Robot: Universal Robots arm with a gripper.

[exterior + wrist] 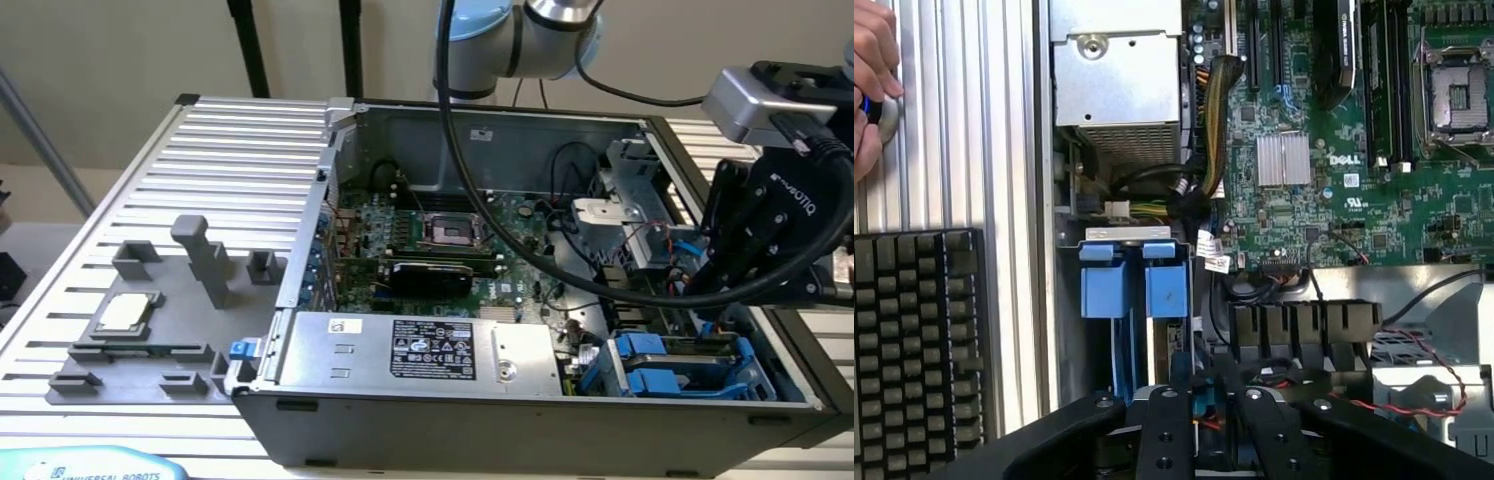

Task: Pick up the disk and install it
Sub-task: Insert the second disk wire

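We cannot tell our tool's [741,270] grip above the disk [1134,280] in its bay; nearby cables [1414,375] could snag.

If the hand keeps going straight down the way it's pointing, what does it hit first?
Probably the blue-framed disk in the drive bay at the case's corner; the hand hangs just above that bay, though depth is hard to judge.

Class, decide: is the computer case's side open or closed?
Open. The computer case has no side cover; its motherboard and blue drive frames lie exposed.
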